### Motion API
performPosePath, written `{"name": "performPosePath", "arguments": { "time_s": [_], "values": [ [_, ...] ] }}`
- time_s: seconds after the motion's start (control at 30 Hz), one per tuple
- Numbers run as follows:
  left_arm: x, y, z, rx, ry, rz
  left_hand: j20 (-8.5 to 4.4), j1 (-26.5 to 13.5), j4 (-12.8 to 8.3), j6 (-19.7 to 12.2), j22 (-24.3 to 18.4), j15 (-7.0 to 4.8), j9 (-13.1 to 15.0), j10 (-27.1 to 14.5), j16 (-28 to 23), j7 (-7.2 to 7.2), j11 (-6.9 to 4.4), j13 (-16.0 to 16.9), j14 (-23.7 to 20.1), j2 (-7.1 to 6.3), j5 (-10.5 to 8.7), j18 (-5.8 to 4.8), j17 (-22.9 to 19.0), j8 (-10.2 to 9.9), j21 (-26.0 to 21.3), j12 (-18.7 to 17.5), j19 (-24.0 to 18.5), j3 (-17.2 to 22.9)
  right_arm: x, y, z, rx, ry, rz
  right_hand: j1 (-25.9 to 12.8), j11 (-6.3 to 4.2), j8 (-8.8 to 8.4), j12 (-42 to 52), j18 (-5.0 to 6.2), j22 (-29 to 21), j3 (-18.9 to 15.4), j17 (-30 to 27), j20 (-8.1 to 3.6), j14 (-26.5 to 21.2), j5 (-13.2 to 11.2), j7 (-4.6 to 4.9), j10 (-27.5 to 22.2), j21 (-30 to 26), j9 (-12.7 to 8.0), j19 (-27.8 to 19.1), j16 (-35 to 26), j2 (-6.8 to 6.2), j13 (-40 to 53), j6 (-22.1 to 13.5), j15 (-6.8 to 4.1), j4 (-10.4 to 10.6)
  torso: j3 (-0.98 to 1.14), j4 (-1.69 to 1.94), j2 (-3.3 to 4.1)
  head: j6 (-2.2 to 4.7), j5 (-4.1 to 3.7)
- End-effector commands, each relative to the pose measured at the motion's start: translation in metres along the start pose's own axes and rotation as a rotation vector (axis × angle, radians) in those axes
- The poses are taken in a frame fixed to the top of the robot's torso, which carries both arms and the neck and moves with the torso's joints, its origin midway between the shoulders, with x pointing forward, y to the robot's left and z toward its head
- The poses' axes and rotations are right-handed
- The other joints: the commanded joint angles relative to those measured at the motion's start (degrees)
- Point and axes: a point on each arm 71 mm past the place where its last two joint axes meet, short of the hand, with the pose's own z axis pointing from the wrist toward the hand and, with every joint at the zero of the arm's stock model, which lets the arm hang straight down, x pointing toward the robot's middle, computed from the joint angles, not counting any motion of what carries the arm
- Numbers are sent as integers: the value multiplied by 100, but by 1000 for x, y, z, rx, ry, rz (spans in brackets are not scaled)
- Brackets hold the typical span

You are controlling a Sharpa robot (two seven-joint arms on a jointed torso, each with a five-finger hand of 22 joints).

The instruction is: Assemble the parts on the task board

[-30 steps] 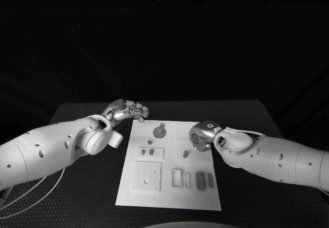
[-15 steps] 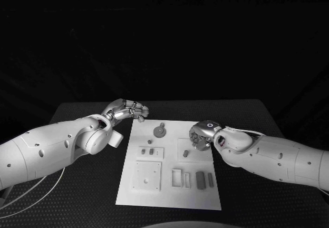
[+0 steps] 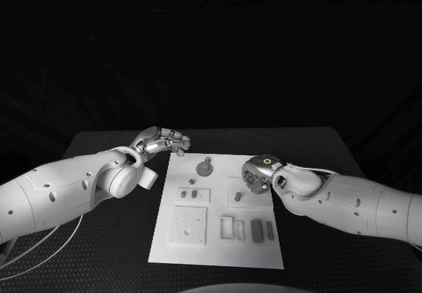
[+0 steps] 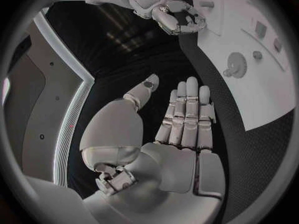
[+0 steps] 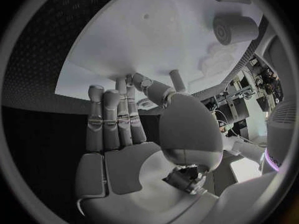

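While parts (image 3: 258, 231) lie loose on board (image 3: 217, 256), my right robot hand (image 3: 257, 176) hovers over it, fingers apart, empty, likely lining up pick; left robot hand (image 3: 164, 142) open, empty, off board's far corner.

The left hand (image 3: 165, 143) is empty, its fingers straight and side by side. The right hand (image 3: 257, 175) is also empty, fingers curled in.

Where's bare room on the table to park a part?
Free: black table between the white task board and the left arm, and the far strip beyond the board. Crowded: board's far right, under the right hand; far-left corner by the left hand.
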Motion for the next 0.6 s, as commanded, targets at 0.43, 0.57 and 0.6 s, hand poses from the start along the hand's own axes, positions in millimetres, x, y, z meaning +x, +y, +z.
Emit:
{"name": "performPosePath", "arguments": {
  "time_s": [0.43, 0.57, 0.6],
  "values": [
    [1, -1, 0, 5, 7, -9, 11, -12, 24, -40, 10, -3, -9, 6, -33, -9, 28, 12, 30, 28, -22, 79, 18, -30, -31, -39, 35, 3, 0, 0, -3, 0, -34, -22, 57, -23, 29, 34, 261, 129, 96, 31, -27, 21, 15, -19, 79, 88, 30, 53, 37, -28, 43, 67, -67, 60, 0, 2, -2, -3, -5],
    [1, -1, 1, 5, 6, -9, 11, -11, 26, -43, 11, -3, -10, 5, -36, -8, 29, 12, 31, 29, -21, 79, 23, -30, -32, -41, 36, 4, -2, -1, -5, 2, -38, -10, 50, -26, 31, 34, 261, 128, 105, 36, -30, 27, 14, -21, 87, 100, 36, 56, 40, -38, 50, 74, -70, 77, 0, 2, -6, -5, -4],
    [1, -1, 1, 5, 6, -8, 12, -12, 27, -44, 11, -3, -10, 5, -37, -8, 29, 12, 31, 29, -21, 79, 24, -30, -33, -42, 36, 3, -2, -1, -6, 3, -39, -7, 48, -26, 31, 34, 261, 128, 107, 37, -30, 28, 14, -22, 89, 103, 37, 57, 41, -41, 52, 75, -71, 80, -2, 2, -5, -2, -5]
  ]
}}
